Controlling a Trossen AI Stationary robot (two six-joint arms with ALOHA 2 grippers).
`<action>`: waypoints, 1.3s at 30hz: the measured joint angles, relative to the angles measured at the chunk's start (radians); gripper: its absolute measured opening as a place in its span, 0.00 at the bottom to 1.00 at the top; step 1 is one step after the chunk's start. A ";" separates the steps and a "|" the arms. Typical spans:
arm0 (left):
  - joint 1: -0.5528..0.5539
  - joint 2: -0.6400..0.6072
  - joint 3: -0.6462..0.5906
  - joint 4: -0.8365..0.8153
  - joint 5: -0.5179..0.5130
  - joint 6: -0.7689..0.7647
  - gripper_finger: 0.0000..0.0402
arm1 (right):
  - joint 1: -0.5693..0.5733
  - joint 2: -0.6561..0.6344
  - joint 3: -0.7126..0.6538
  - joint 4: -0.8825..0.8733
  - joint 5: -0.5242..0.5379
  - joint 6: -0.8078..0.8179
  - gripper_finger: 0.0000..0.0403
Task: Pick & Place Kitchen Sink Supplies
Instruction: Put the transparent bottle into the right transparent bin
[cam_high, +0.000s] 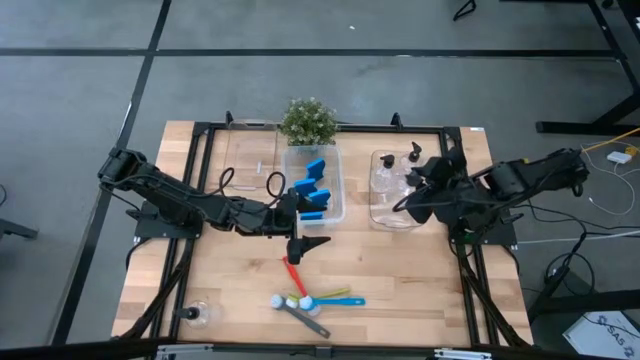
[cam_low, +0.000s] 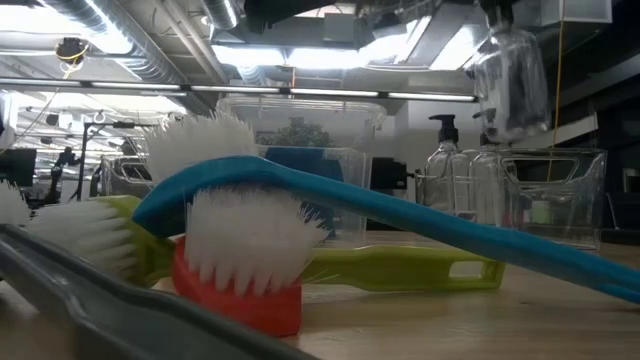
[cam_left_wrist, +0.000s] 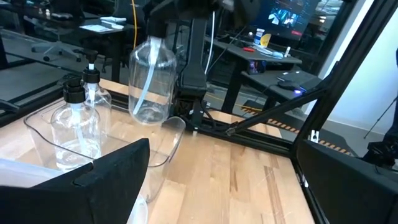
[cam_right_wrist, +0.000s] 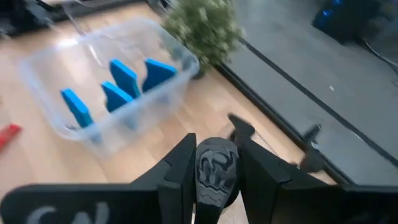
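Above the right bin (cam_high: 395, 215), my right gripper (cam_right_wrist: 214, 171) is clamped on a bottle's (cam_left_wrist: 151, 81) black pump top; it hangs light, hard and slippery, so the neck is the sure hold. Beside the sponge bin (cam_high: 335, 200), my left gripper (cam_high: 300, 243) waits, fingers wide apart.

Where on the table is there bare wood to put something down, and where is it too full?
Bare wood lies on the right front, between the brushes and the right table edge, and on the left front above the lone bottle. It is crowded at the back: sponge bin, bottle bin, plant, left gripper and right gripper.
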 joint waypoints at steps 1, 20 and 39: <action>0.000 0.000 0.000 0.000 0.000 0.000 0.99 | 0.000 -0.006 -0.018 -0.002 0.003 0.017 0.23; 0.000 0.000 0.000 -0.002 0.000 0.000 0.99 | -0.053 -0.171 -0.478 0.231 0.120 0.176 0.23; -0.001 0.000 0.000 -0.026 0.000 0.001 0.99 | -0.119 -0.102 -0.511 0.264 0.117 0.187 0.23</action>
